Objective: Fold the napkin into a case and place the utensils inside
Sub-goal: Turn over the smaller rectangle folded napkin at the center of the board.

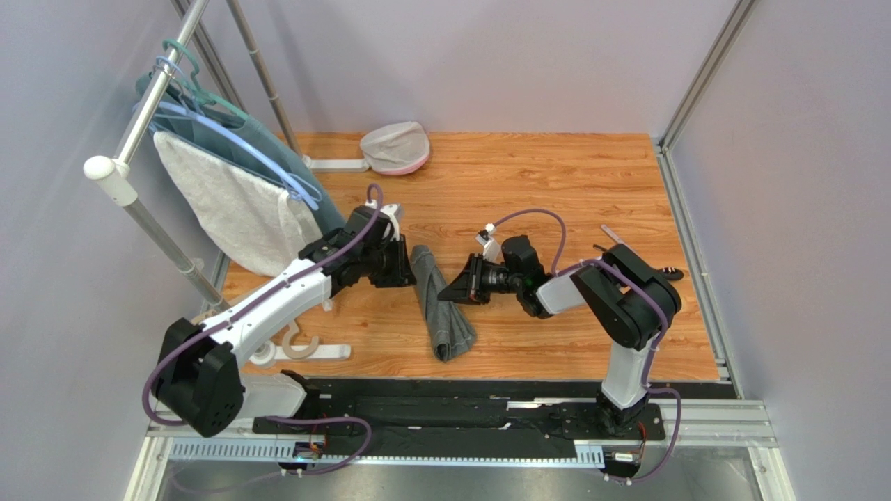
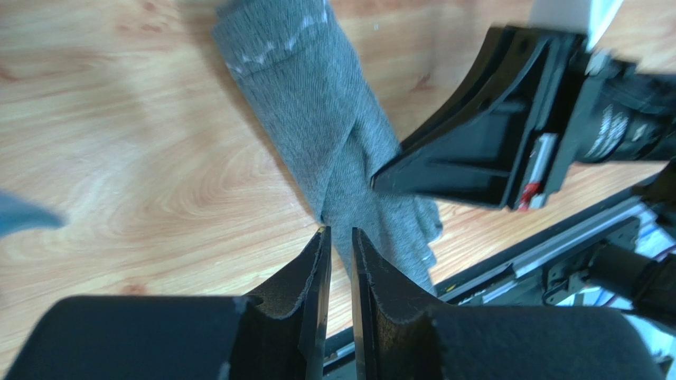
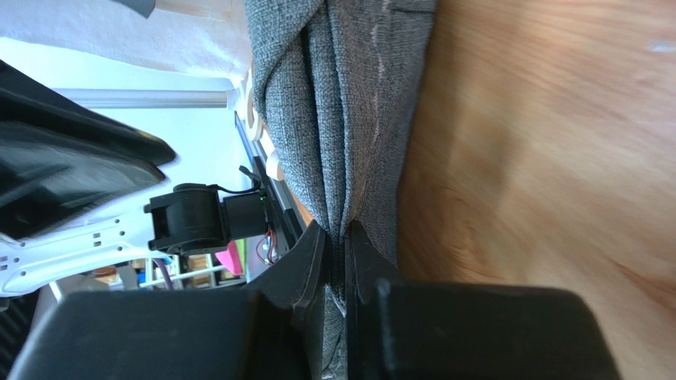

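Observation:
The napkin (image 1: 444, 318) lies on the wooden table as a narrow, twisted dark grey strip, folded lengthwise. My right gripper (image 1: 457, 289) is shut on its right edge; in the right wrist view the cloth (image 3: 349, 95) is bunched between the fingers of the gripper (image 3: 339, 229). My left gripper (image 1: 406, 266) sits at the strip's far left side. In the left wrist view its jaws (image 2: 339, 231) stand almost together with nothing between them, the napkin (image 2: 317, 103) just beyond the tips. A slim silver utensil (image 1: 611, 235) and a black one (image 1: 670, 275) lie behind the right arm.
A rack at the left holds a white towel (image 1: 235, 209) and a teal garment (image 1: 256, 136). A grey and pink cap (image 1: 395, 146) lies at the back. A cream plastic hanger lies near the left arm. A black rail (image 1: 471, 412) runs along the front edge.

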Action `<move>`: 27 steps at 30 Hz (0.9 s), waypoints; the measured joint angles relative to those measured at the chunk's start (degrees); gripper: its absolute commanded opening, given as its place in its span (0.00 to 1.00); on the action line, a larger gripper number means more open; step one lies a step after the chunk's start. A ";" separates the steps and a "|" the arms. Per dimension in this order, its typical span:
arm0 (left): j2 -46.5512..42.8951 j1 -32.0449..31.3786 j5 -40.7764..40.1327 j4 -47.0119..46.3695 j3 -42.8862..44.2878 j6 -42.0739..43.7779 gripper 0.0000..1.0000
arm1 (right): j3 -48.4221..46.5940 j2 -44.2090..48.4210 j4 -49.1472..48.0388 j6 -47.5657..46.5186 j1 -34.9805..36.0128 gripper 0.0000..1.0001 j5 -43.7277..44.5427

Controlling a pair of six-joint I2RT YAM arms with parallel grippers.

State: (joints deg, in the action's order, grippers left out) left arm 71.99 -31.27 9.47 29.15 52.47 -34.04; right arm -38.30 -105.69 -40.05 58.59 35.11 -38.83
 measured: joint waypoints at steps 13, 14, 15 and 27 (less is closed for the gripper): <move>13.60 -7.89 -0.02 -6.64 0.17 -0.57 0.22 | 1.03 0.52 12.57 -9.44 -13.84 0.63 -7.52; 13.66 -8.17 -0.11 -6.80 0.20 -0.55 0.21 | -0.04 3.69 19.37 -12.81 -14.14 0.63 -4.68; 13.70 -8.26 -0.26 -6.67 0.50 -0.39 0.20 | -1.57 7.04 26.32 -16.02 -13.86 0.62 -1.70; 29.42 -4.37 0.59 -6.10 15.41 0.83 0.19 | -1.81 24.55 48.83 -22.10 5.77 0.26 12.02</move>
State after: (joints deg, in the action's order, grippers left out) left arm 101.41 -35.64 10.07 23.05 67.88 -33.21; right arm -40.12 -81.14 8.78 36.49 40.88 -26.81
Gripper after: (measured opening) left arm 0.190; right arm 0.296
